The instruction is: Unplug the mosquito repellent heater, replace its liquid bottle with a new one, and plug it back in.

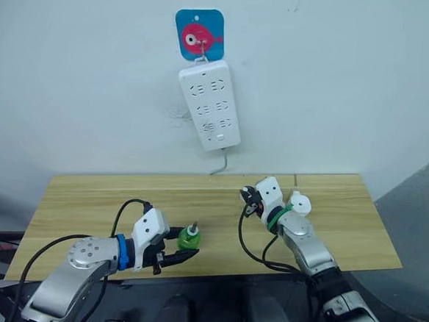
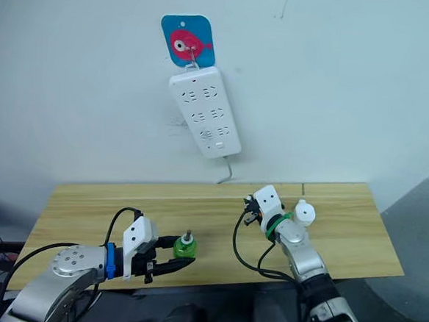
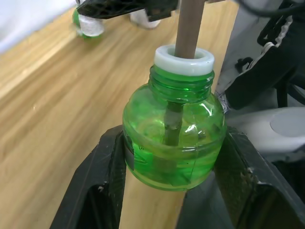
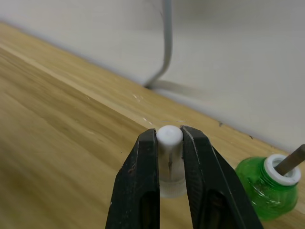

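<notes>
Left hand (image 1: 181, 253): fingers (image 3: 102, 167) set at a middling spread and closed against both sides of the liquid bottle (image 3: 174, 138), gripping its round body low down. The bottle is upright over the near edge of the counter (image 1: 87, 196), towards the robot's left. Liquid bottle: translucent green, threaded neck, white collar at the mouth, no cap on it. A brown wick (image 3: 188, 24) stands up out of the collar and runs down inside the body; the fill level cannot be told through the green wall. Right hand (image 4: 169, 136): fingers nearly together, pinching a small white cap (image 4: 170, 157) between their tips, held above the counter towards the back edge. The lower end of the cap is blurred and hidden between the fingers. Mosquito repellent heater (image 1: 300, 204): white, rounded, just beside the right forearm at the back right of the counter, well apart from the liquid bottle. Its lower part is hidden by the arm, and whether it touches the arm cannot be told. Power strip (image 1: 209, 105): long, white, hanging on the wall above the counter from a blue plate with a red fish (image 1: 199, 33). Its grey cable (image 1: 222, 161) drops behind the back edge of the counter, where it goes out of sight.
</notes>
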Controlling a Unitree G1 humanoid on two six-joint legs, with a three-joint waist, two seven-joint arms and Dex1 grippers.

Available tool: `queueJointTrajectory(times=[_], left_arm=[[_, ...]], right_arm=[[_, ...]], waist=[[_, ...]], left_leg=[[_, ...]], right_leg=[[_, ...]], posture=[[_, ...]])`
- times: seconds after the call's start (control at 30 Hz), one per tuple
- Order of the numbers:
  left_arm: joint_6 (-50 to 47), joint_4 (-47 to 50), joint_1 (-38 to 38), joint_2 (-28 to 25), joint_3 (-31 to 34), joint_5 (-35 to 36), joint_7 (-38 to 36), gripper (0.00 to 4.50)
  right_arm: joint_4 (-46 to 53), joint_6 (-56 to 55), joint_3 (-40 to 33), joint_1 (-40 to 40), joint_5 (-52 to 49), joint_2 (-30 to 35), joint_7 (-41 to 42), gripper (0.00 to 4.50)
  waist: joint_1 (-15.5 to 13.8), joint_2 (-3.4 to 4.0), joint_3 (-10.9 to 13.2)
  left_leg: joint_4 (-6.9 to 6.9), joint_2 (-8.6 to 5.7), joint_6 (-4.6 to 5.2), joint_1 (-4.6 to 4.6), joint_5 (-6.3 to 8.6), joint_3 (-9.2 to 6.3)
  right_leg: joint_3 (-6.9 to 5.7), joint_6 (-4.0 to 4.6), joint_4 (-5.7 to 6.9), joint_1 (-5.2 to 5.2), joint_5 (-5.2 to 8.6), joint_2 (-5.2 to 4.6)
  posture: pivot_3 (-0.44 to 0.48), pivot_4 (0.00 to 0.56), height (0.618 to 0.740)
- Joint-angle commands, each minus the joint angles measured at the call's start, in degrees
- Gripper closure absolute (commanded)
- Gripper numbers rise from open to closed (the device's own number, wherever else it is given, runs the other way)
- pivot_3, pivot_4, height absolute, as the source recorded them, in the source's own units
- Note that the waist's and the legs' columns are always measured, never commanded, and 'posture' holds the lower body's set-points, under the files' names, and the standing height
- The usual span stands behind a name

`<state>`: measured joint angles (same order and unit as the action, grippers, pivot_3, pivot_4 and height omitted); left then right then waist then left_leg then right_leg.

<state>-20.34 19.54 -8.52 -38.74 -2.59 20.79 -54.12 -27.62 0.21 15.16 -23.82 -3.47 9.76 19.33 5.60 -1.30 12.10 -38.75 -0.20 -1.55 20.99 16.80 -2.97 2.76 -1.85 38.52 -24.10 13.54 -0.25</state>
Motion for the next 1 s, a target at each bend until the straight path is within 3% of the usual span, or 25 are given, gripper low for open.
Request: queueJointTrajectory(times=[0.03, 0.17, 0.37, 0.47, 0.53, 0.67, 0.77, 0.87, 1.0], left_arm=[[-1.0, 4.0, -0.5, -1.1, 2.3, 2.1, 0.3, 2.26], [-2.0, 5.1, -0.9, -1.7, 3.0, 2.5, 0.4, 2.26], [-2.9, 5.5, -0.2, -2.0, 3.2, 2.9, 0.4, 2.26], [-2.7, 4.5, 0.8, -1.7, 2.7, 2.6, 0.4, 2.26], [-2.1, 3.1, 2.6, -1.1, 2.1, 2.5, 0.0, 2.26], [-0.4, 0.5, 7.1, 0.4, 0.1, 2.7, -2.1, 2.26], [0.5, -1.5, 11.8, 2.2, -2.0, 3.0, -4.1, 2.26], [0.9, -2.9, 16.1, 4.2, -4.0, 3.4, -6.0, 2.26], [0.9, -3.9, 19.7, 6.5, -5.7, 3.9, -7.5, 2.26]], right_arm=[[-7.0, -5.0, -2.8, -2.5, 0.8, -1.4, -1.4, 4.16], [-13.5, -8.1, -4.2, -4.2, 1.6, -2.7, -1.4, 4.16], [-14.4, -10.4, -6.7, -3.6, 0.3, -4.2, -0.1, 2.15], [-7.6, -9.4, -7.5, -1.1, -0.5, -3.7, 1.1, 1.1], [6.4, -3.7, -6.8, 3.4, -3.5, -1.1, 5.8, 0.37], [36.5, 14.8, -4.1, 11.0, -12.4, 10.1, 17.9, 0.34], [52.9, 29.8, -4.5, 10.7, -22.8, 20.4, 25.1, 0.34], [60.6, 40.5, -5.8, 7.0, -32.2, 25.2, 27.2, 0.34], [62.5, 47.0, -5.8, 2.8, -36.7, 24.4, 25.1, 0.34]], waist=[[-0.6, 0.0, 0.2], [-0.8, 0.08, 0.3], [-0.8, 0.09, 0.3], [-0.9, 0.1, 0.3], [-1.0, 0.15, 0.4], [-1.4, 0.26, 0.4], [-1.2, 0.28, 0.4], [-0.5, 0.16, 0.3], [-0.4, 0.13, 0.3]], left_leg=[[0.0, 0.0, 0.0, 0.0, 0.0, -0.01], [0.01, 0.0, 0.0, 0.01, 0.0, -0.04], [0.01, 0.0, 0.0, 0.0, 0.0, -0.03], [0.01, 0.0, 0.0, 0.01, 0.0, -0.06], [0.01, 0.0, 0.0, 0.01, 0.0, -0.06], [0.0, -0.11, -0.01, 0.14, 0.0, -0.15], [-0.01, -0.08, -0.01, 0.21, 0.0, -0.16], [-0.04, -0.04, -0.01, 0.24, 0.0, -0.17], [-0.03, 0.01, -0.01, 0.31, 0.0, -0.15]], right_leg=[[-0.01, 0.0, 0.0, 0.0, 0.0, 0.0], [-0.02, 0.02, 0.0, 0.0, -0.01, -0.12], [-0.02, 0.03, 0.01, 0.0, 0.0, -0.12], [-0.04, 0.03, 0.01, 0.01, 0.0, -0.12], [-0.04, 0.02, -0.01, 0.01, 0.0, -0.12], [-0.12, -0.05, -0.09, 0.0, 0.04, -0.24], [-0.19, -0.23, -0.41, 0.05, 0.13, -0.24], [-0.23, -0.26, -0.47, 0.07, 0.11, -0.2], [-0.23, -0.27, -0.49, 0.04, 0.12, 0.1]], posture=[[-0.016, 0.218, 0.74], [-0.008, 0.218, 0.74], [-0.024, 0.215, 0.74], [-0.041, 0.207, 0.74], [-0.055, 0.2, 0.74], [-0.091, 0.185, 0.74], [-0.122, 0.178, 0.74], [-0.148, 0.172, 0.74], [-0.176, 0.162, 0.74]])
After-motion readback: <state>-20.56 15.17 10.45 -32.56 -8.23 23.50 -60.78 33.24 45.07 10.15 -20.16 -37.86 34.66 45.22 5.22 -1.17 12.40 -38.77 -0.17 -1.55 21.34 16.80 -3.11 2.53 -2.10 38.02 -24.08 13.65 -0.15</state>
